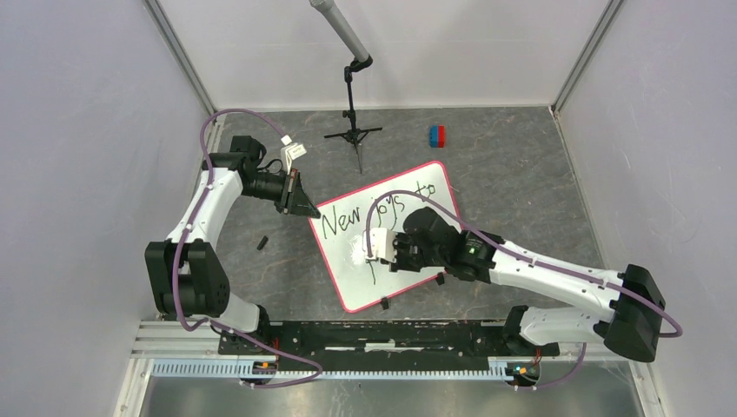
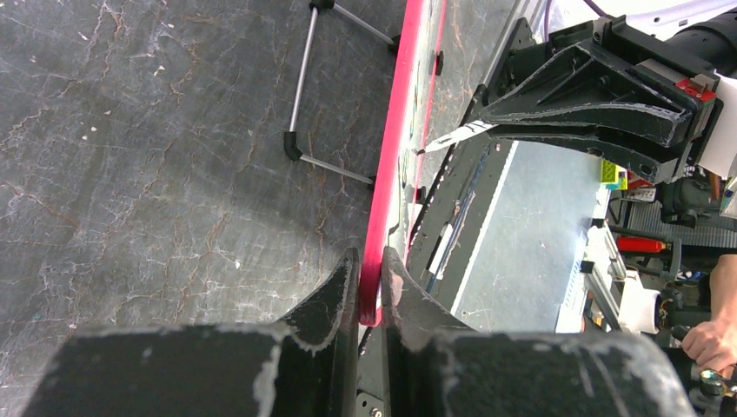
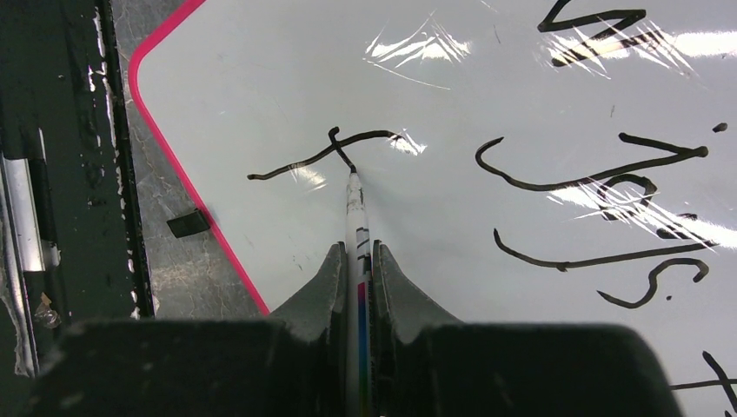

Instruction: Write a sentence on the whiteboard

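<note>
whiteboard [image 1: 349, 265]: one
sentence [image 1: 348, 221]: three words, "New joys to"
left gripper [image 2: 370, 265]: pinching whiteboard rim
right gripper [image 3: 356, 254]: pinching one marker [image 3: 355, 213]

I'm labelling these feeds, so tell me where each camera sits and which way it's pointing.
Top external: high behind the bases, looking down at the grey table and the large white pink-rimmed whiteboard; left arm and right arm show.
Left wrist: on the left arm, looking along the board's edge; the left pincer is shut on the rim.
Right wrist: on the right arm, looking down at the board; the right pincer is shut on a white marker pen, tip at the black handwriting.
Shared: every view shows the whiteboard.
</note>
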Tool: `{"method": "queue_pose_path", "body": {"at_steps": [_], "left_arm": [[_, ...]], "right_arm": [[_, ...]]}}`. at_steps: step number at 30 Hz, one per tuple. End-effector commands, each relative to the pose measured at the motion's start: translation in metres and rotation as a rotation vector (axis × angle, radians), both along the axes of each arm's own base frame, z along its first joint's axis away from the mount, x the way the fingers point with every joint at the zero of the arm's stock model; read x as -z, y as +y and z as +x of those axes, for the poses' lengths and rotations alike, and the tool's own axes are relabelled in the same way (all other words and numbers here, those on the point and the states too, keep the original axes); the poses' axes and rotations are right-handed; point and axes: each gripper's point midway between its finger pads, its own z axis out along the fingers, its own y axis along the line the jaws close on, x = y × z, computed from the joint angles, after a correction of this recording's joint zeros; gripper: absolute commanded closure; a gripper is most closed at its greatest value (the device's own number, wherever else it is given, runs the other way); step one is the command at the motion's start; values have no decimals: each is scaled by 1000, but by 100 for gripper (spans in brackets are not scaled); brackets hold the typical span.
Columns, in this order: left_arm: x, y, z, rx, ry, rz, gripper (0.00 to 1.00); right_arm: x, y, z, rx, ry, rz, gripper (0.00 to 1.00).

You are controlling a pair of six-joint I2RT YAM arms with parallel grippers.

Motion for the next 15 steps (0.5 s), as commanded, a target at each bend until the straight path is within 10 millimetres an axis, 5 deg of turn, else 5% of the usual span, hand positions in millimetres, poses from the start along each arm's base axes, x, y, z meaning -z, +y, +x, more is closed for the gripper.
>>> {"method": "queue_pose_path", "body": {"at_steps": [1, 15], "left_arm": [[7, 3, 5, 6, -31, 41, 97], [8, 2, 4, 9, -27, 37, 98]], "right_arm": [[-12, -3, -2, -14, -7, 27, 100], [-14, -6, 3, 14, 35, 75, 100]]}}
